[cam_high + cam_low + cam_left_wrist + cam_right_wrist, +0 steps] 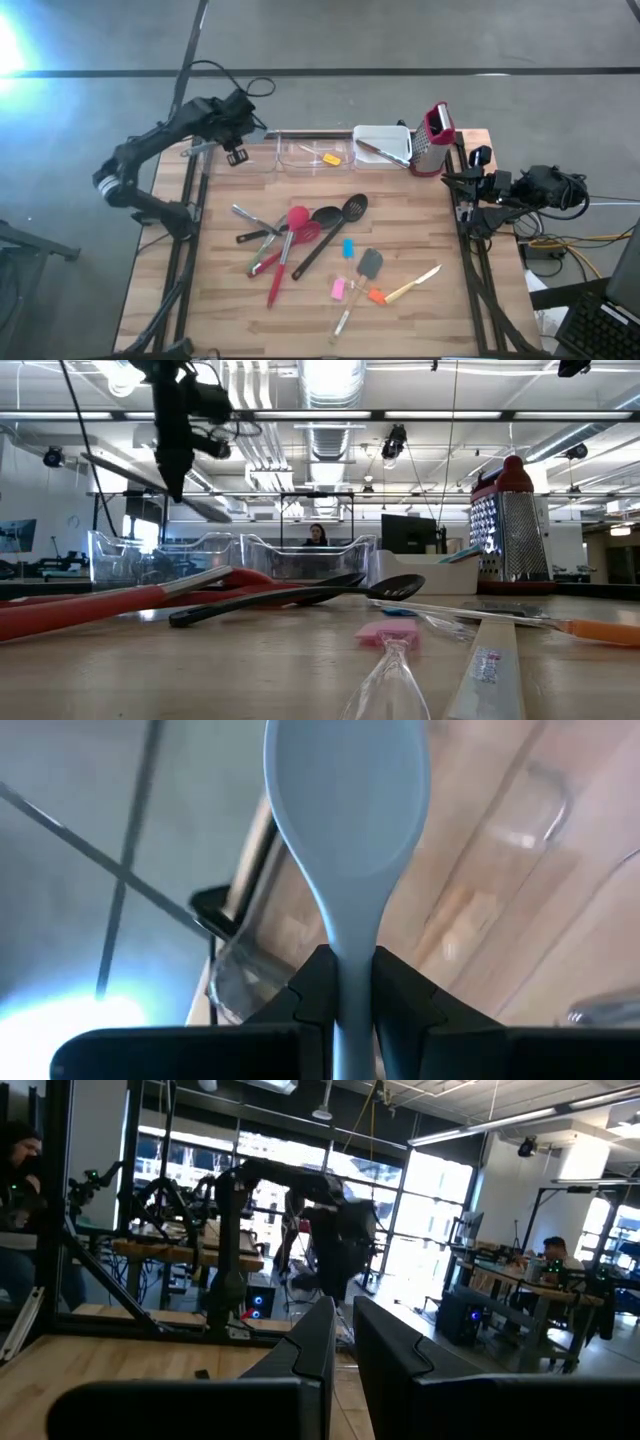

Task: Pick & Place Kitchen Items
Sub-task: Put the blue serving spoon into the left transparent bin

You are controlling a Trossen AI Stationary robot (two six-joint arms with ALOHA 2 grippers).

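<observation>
Grey spoon [345, 830] is being pinched by the left gripper [346, 982].
It is hanging above the clear tub [305, 152], likely for dropping in; the right gripper [342, 1342], fingers nearly together, is waiting beside the grater [434, 135].

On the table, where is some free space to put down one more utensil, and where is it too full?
Bare wood lies along the table's left edge, left of the red whisk, and at the right, between the knife and the box grater. The middle, around the black slotted spoon, is crowded. The left gripper holds a grey spoon.
</observation>
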